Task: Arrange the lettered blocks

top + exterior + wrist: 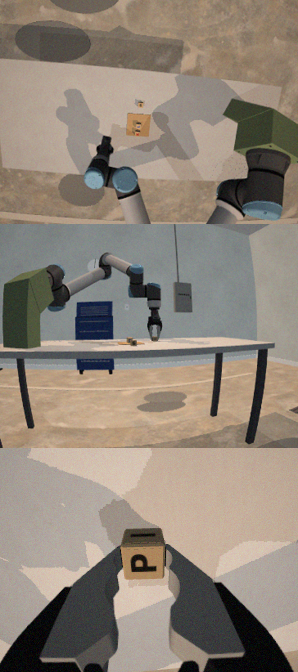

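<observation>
My gripper (143, 547) (106, 141) (155, 336) is shut on a tan block (143, 554) that shows a black P on the face toward the wrist camera and a dark bar on the far face. It is down at the table, left of the orange mat (131, 118) (122, 343) in the overhead view. Two blocks (138, 123) (137, 132) stand on the mat; they also show in the side view (129, 340) (133, 342). Another block (140, 103) lies off the mat, beyond its far edge. The held block is hidden under the arm in the overhead view.
The arm's green base (262, 127) (22, 310) stands at the table's right end in the overhead view. The table's near edge (164, 177) runs just behind the wrist. A blue cabinet (94, 322) stands behind the table.
</observation>
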{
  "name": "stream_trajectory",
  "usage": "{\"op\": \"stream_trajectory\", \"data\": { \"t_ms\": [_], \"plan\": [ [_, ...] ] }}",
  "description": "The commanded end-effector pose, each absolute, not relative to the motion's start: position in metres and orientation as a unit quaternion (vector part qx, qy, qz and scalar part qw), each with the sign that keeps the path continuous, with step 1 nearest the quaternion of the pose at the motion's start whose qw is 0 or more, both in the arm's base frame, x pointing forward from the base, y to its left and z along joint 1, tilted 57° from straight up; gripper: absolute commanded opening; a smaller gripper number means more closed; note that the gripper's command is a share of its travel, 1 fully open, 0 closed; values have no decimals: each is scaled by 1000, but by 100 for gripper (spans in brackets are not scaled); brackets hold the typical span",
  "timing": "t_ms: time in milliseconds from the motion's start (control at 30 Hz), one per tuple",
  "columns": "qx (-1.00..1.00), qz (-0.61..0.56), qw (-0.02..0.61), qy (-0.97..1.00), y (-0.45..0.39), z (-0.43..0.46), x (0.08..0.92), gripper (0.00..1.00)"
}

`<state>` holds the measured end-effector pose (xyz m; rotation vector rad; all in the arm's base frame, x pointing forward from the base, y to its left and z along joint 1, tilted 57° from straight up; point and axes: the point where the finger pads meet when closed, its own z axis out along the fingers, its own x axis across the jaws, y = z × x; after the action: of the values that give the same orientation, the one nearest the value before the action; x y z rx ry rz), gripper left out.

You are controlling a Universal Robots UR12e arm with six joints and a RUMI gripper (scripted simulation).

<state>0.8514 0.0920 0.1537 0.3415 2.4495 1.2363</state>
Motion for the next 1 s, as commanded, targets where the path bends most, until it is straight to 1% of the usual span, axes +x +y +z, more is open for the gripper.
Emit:
{"op": "stream_trajectory", "data": {
  "t_ms": [0,500,967],
  "plan": [
    [121,439,188,870,91,154,852,9],
    [121,439,188,870,88,157,849,9],
    [121,439,188,870,30,200,815,9]
  ]
}}
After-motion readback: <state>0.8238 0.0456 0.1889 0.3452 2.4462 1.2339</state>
